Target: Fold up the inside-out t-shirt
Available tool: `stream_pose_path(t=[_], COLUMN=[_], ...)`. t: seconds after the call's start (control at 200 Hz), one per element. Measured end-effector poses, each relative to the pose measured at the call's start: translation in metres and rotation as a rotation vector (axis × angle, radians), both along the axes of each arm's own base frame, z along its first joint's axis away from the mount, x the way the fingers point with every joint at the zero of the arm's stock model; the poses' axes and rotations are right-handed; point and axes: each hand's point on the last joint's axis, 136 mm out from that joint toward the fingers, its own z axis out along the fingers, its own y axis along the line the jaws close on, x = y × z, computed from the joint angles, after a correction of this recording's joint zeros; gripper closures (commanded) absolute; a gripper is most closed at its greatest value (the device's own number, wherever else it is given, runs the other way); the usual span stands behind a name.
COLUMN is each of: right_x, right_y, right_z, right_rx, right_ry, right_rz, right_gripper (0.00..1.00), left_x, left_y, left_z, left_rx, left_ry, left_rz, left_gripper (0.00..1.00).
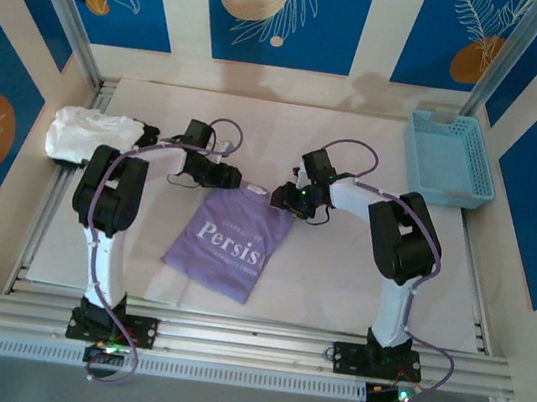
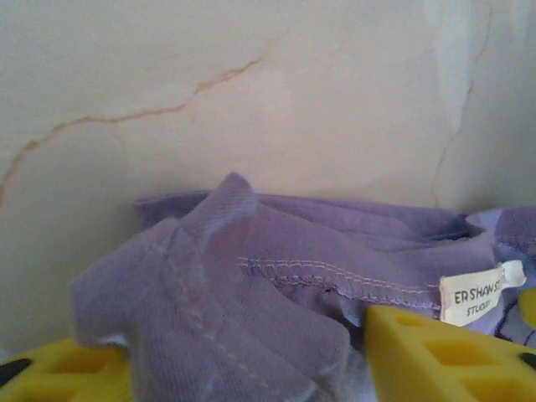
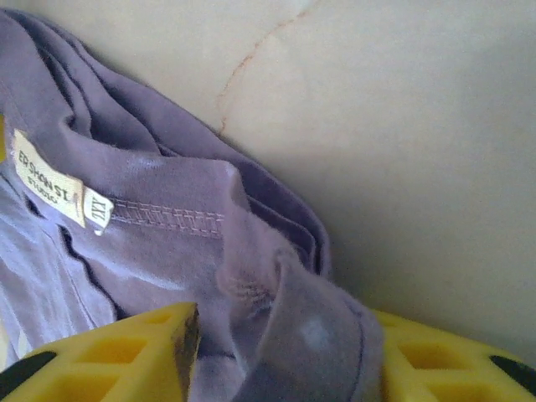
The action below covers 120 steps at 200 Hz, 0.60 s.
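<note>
Here, the shirt [image 1: 226, 250] lies folded flat in the middle of the table [image 1: 339, 272], a little closer to the left arm. It is purple and has white letters on top. Its long way runs from the near edge toward the far edge, and it leans a bit. The near end sits more to the left, and the far end sits more to the right. The neck end points to the far edge.

Both claws are down at that far end. The left claw [image 1: 229, 177] is on the far left corner of the shirt. From the left wrist, a bump of purple cloth lies between its open yellow fingers [image 2: 435, 352], which are closing but not yet pinching the shirt. A small white tag [image 2: 473, 295] shows just beside one finger, next to a line of stitches.

The right claw [image 1: 282, 199] is on the far right corner of the shirt. From the right wrist, a fold of cloth stands up between its yellow fingers [image 3: 126, 352], but it is not pinching the shirt yet either.

Farther back, a white cloth [image 1: 86, 133] sits by the left edge of the table. A blue basket [image 1: 451, 200] sits at the far right corner.
</note>
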Motion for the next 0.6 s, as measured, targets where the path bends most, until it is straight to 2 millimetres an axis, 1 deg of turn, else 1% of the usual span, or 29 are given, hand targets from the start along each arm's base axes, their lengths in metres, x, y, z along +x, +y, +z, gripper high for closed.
stream_pose_path(t=[0.12,0.205,0.345,0.425,0.465,0.6], right_x=[0.002,0.004,0.010,0.014,0.017,0.030], right_y=[0.001,0.000,-0.001,-0.002,-0.002,-0.001], right_z=[-0.003,-0.003,-0.003,-0.001,0.001,0.012], right_rx=[0.003,0.003,0.007,0.013,0.016,0.033], right_ry=[0.002,0.001,-0.016,-0.034,-0.044,-0.094], right_rz=[-0.007,-0.019,-0.028,-0.030,-0.030,-0.027], right_gripper=[0.70,0.78,0.93,0.98,1.00,1.00], left_x=[0.001,0.002,0.005,0.009,0.013,0.024], left_y=[-0.002,0.000,0.007,0.012,0.013,0.017], left_z=[-0.004,-0.006,-0.008,-0.006,-0.005,0.004], left_rx=[-0.015,-0.023,-0.038,-0.051,-0.059,-0.095], left_ry=[0.015,0.026,0.048,0.049,0.041,0.004], left_rz=[-0.002,0.006,0.040,0.065,0.073,0.115], left_gripper=[0.67,0.79,0.92,1.00,1.00,1.00])
